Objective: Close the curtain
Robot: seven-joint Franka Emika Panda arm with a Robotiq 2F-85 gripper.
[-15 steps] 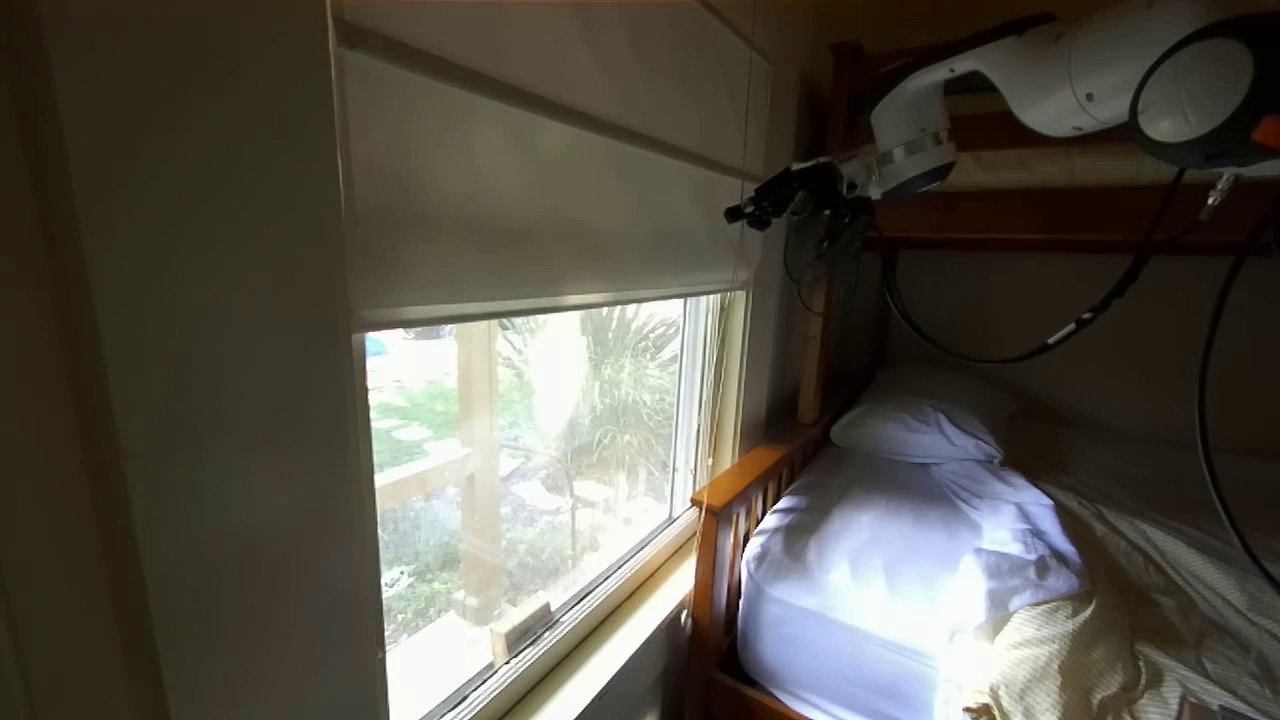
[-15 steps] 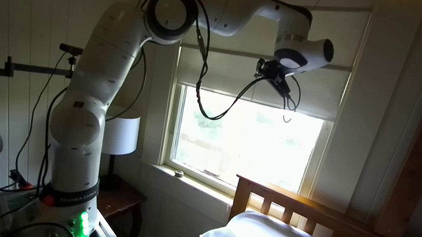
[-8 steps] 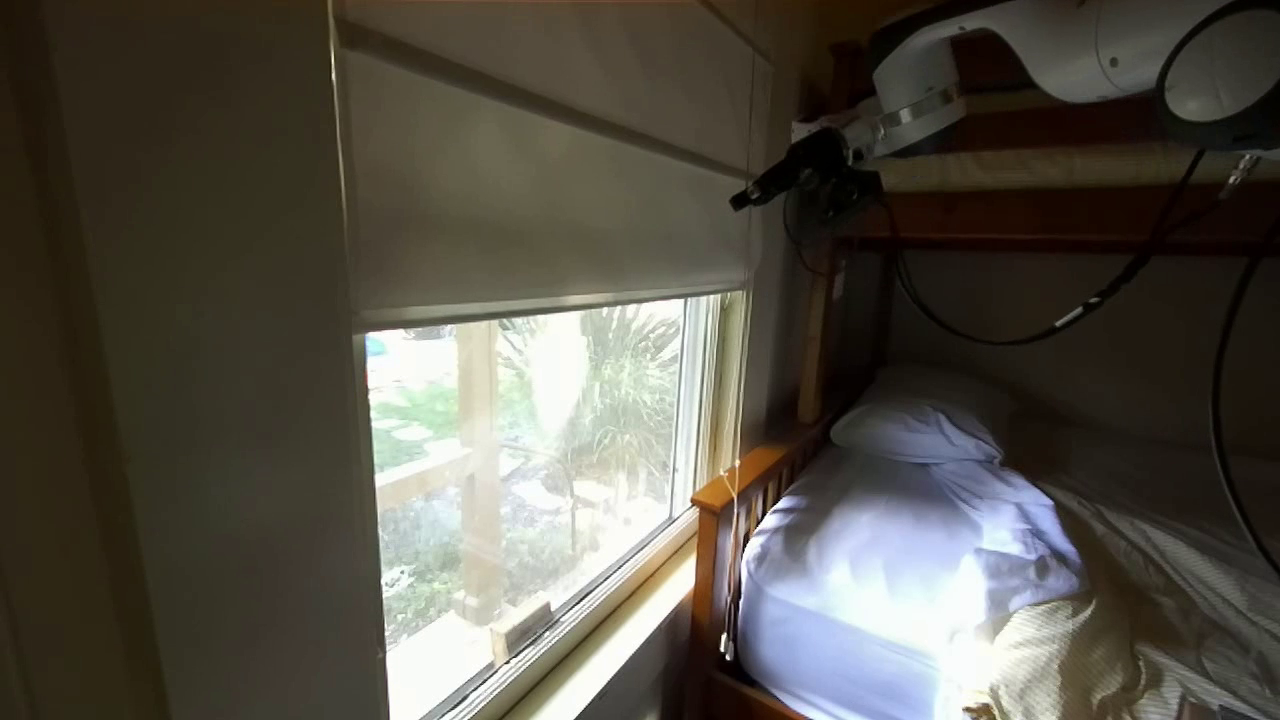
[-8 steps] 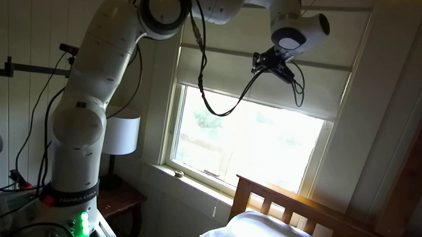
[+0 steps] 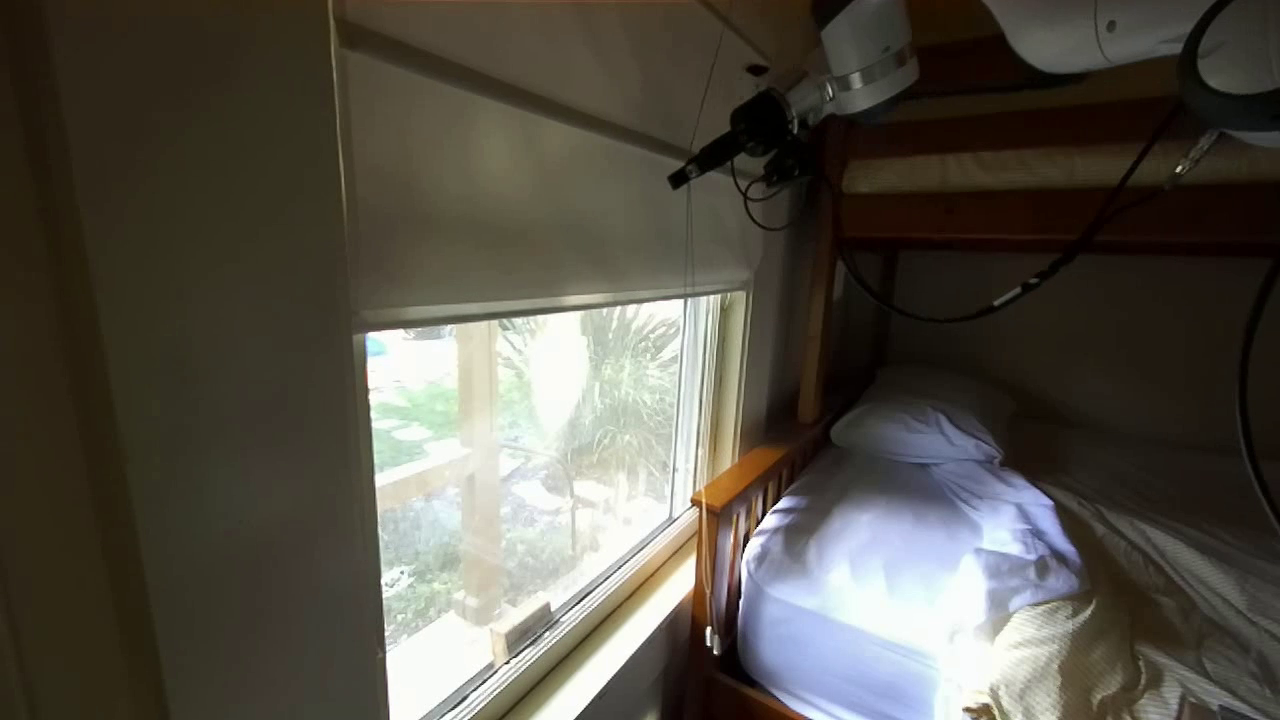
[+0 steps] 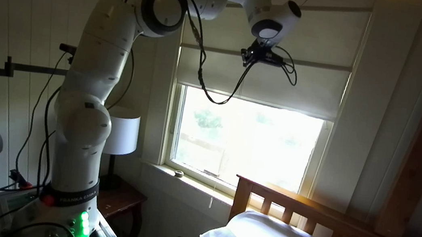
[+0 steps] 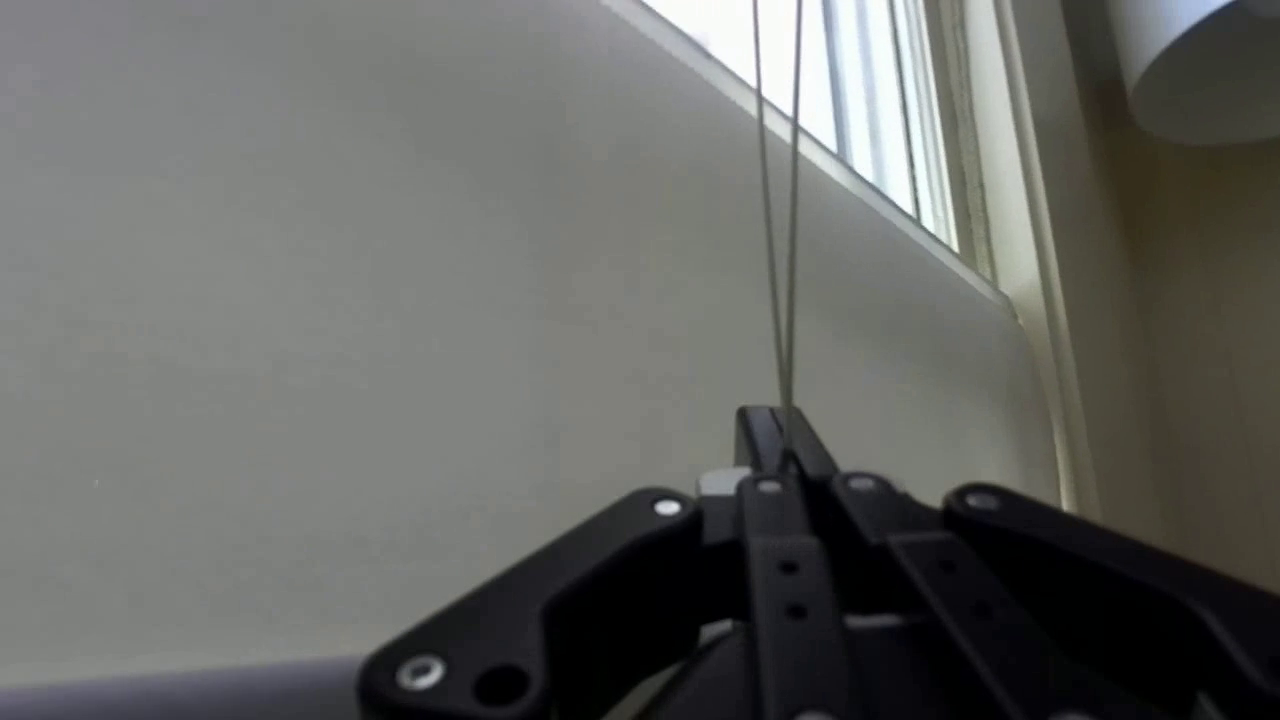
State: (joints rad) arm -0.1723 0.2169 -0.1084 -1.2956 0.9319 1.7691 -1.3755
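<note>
The off-white curtain (image 5: 540,200) hangs over the upper part of the window in both exterior views, its bottom edge straight and the glass below uncovered. It fills much of the wrist view too. In front of its panel with the batten stands my gripper (image 6: 244,59), near the bed-side end of the window in an exterior view (image 5: 680,180). The jaws are closed, and two thin pull cords (image 7: 771,240) come out from between the fingertips in the wrist view. Above the gripper the cord (image 5: 707,95) runs slanted and taut. Its tassel ends (image 5: 712,640) dangle beside the bedpost.
A wooden bunk bed (image 5: 765,475) with white bedding (image 5: 880,540) stands against the window wall. A lamp (image 6: 121,133) on a side table is behind the arm. A small object (image 6: 179,174) sits on the sill. Loose cables (image 6: 217,103) hang below the arm.
My gripper has risen and shifted left in both exterior views, drawing the cord sideways. The hanging cord ends have swung and come up slightly. The curtain's bottom edge stands where it was.
</note>
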